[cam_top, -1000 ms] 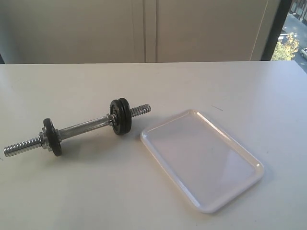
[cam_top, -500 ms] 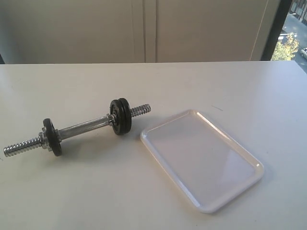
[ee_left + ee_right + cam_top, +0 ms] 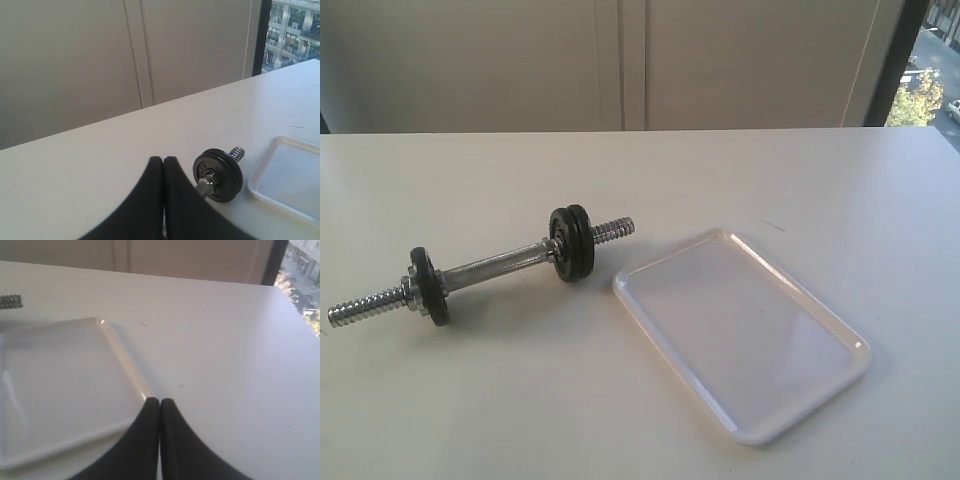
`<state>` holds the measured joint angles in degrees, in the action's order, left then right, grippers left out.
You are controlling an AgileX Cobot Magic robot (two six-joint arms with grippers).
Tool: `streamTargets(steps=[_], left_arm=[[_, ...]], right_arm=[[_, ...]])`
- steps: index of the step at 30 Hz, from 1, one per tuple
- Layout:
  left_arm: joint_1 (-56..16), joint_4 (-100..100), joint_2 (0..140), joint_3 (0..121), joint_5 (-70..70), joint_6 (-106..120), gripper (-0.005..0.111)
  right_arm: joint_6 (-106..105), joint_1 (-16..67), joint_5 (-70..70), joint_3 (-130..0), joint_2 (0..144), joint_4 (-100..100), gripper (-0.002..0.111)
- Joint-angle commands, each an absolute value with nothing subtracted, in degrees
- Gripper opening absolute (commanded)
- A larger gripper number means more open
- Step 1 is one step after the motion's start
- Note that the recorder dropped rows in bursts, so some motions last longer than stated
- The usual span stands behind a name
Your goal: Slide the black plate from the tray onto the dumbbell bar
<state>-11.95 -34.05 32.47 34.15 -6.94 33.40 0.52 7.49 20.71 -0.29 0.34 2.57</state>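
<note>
Item 1, dumbbell bar [image 3: 495, 266]: lying flat on the pale counter [image 3: 720, 170], left of centre in the exterior view. It is running diagonally, its left threaded end nearer the camera and its right threaded end pointing toward the tray.

Item 2, black plate [image 3: 579, 243]: sitting on the bar near the right threaded end, off the tray. It is standing on edge and pressing against a second dark disc on its inner side. The exterior view is not separating the two clearly. A short stub of thread is sticking out beyond the pair.

Item 3, single dark disc [image 3: 428, 286]: riding on the bar near the left threaded end, also on edge, well apart from the pair.

Item 4, tray [image 3: 740, 432]: glossy white, resting flat on the counter to the right of the bar. One corner is lying just beside the bar's right end without touching it.

Item 5, left claw [image 3: 163, 161]: its two black fingers are pressing together with nothing between them. It is hanging over the counter and pointing past the bar's disc-loaded end. The arm behind it is not showing.

Item 6, right claw [image 3: 159, 402]: fingers likewise pressing together on nothing. The tips are lining up with the tray's rim [image 3: 131, 365] in the wrist view. They are not touching the rim.
</note>
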Motion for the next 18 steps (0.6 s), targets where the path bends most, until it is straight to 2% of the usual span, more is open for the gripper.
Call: streamTargets(steps=[1,11,18], left_arm=[[-11.78,-35.07,32.01,33.75,-7.07,33.12,0.0],[-11.78,-35.07,32.01,33.75,-7.07,33.12,0.0],[-11.78,-35.07,32.01,33.75,-7.07,33.12,0.0]], right_arm=[[0.0,10.84,19.61,0.0,0.0,0.49,0.0],[0.0,15.95,19.61,0.0,0.0,0.0,0.0],[0.0,16.01,19.61,0.0,0.0,0.0,0.0]])
